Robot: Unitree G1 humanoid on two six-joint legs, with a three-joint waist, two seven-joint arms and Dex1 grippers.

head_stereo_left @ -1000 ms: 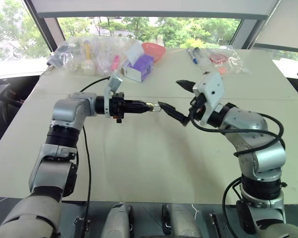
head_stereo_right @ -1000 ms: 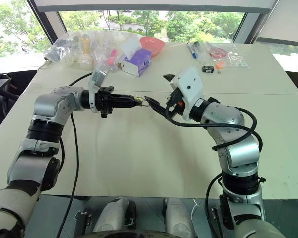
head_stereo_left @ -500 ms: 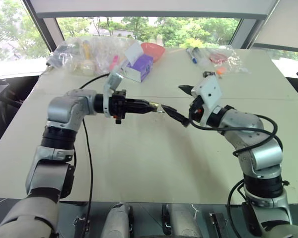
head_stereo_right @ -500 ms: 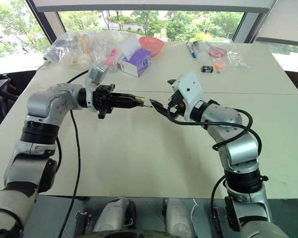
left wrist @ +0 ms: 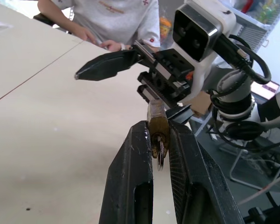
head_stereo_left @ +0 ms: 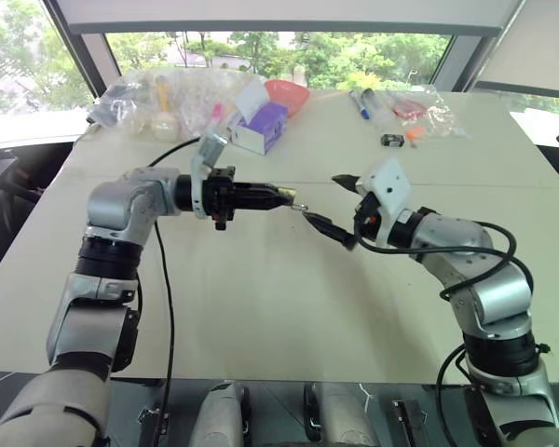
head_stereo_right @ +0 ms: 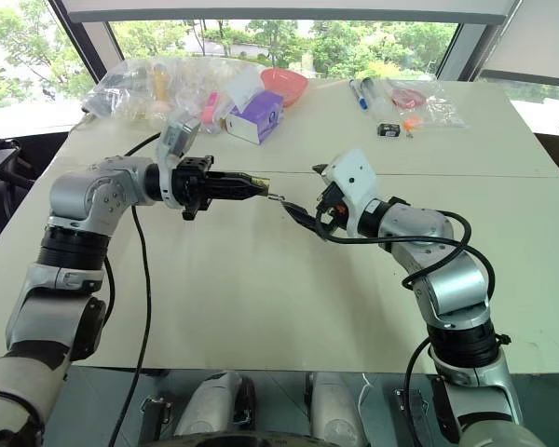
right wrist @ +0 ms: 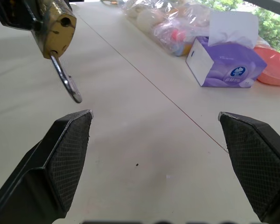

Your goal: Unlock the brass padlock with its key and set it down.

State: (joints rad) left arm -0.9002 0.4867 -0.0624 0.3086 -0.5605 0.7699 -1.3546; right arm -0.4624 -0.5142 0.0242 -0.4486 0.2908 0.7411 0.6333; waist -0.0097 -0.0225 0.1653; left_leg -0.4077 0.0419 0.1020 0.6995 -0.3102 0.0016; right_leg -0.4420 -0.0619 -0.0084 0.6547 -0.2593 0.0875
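Left gripper (left wrist: pixel 157 140): it is closed tight on the brass padlock (left wrist: pixel 157 122) and holds it in the air above the table (head_stereo_left: pixel 261 307), pointing toward the other arm.
Brass padlock: it sits between the two black fingertips of the left gripper, with its golden body sticking out past them. A silvery shackle (right wrist: pixel 66 80) hangs from the lock body, and no key is seen in the keyhole.
Right gripper (right wrist: pixel 156 126): its jaws stand wide apart and hold nothing. It is just beside the hanging shackle and faces it, but it does not touch it.
Done so far: the padlock is picked up and presented, and the shackle is open, as far as I can judge.
Still to do: the padlock must be put down on the table. It seems from here that the shackle is not locked.
Writing: the purple tissue box (right wrist: pixel 226 69) carries a round blue logo, too small to read. No other text is readable.
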